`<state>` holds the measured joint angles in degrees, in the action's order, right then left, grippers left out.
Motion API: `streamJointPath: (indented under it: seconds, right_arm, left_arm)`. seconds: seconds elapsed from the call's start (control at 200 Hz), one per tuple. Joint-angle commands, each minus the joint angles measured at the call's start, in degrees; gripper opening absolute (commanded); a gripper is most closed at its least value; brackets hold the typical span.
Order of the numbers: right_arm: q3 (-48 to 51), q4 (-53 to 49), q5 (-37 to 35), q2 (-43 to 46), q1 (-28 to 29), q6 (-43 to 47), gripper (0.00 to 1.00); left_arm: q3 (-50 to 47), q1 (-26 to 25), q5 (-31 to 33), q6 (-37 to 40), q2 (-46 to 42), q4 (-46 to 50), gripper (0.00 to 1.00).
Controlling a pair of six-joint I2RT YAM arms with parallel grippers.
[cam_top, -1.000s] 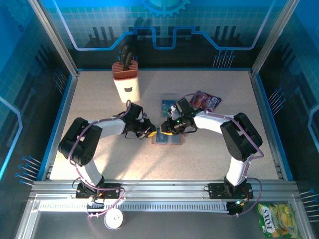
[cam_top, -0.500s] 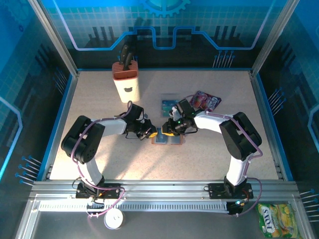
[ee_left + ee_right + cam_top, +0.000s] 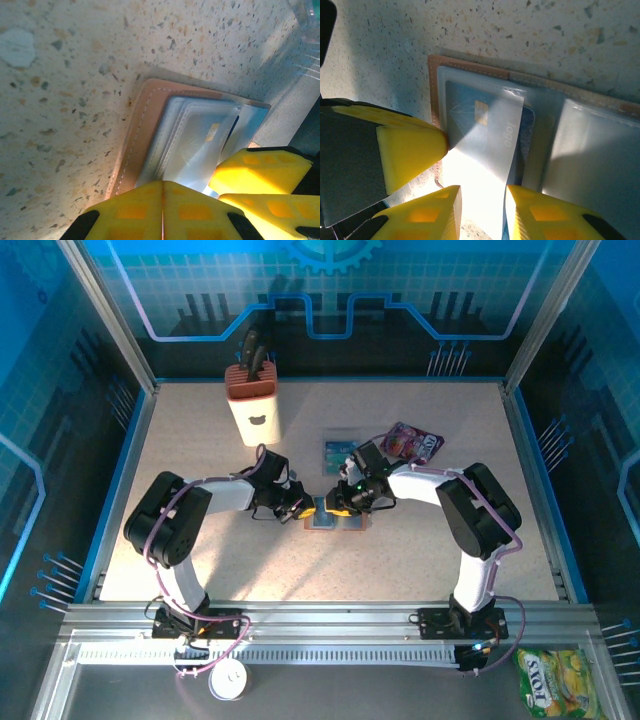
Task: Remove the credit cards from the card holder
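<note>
Left gripper [image 3: 162,210] has clenched on card holder's [image 3: 145,125] edge; right gripper [image 3: 482,212] partly open over credit card [image 3: 487,145]

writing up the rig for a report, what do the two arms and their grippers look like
Both arms are built from white links with bulky black joint housings. The left arm and right arm each carry a thin purple cable looped along the outside. Their bases sit on a silver aluminium rail. The left gripper and right gripper have blocky yellow fingertips with recessed square pockets on black bodies.
</note>
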<state>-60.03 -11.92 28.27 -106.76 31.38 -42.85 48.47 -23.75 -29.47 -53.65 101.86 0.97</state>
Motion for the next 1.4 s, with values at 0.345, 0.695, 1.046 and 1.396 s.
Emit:
streamJointPath:
  seconds: [0.345, 0.695, 1.046, 1.396]
  right_arm:
    - [0.13, 0.86, 1.28, -2.16, -0.40, -0.12, 0.28]
    - [-0.12, 0.86, 1.25, -2.92, 0.04, -0.04, 0.25]
    - [0.13, 2.55, 2.65, -2.91, 0.09, -0.63, 0.18]
    - [-0.90, -3.59, -2.06, -2.22, 0.09, 2.09, 0.28]
  left_arm:
    - [-1.22, -0.25, -0.34, 1.42, 1.26, 1.36, 0.08]
    - [-1.31, -0.24, -0.40, 1.31, 1.33, 1.14, 0.08]
    - [-1.31, -0.24, -0.43, 1.25, 1.53, 0.96, 0.08]
    - [-1.35, -0.20, -0.46, 1.25, 1.74, 0.96, 0.08]
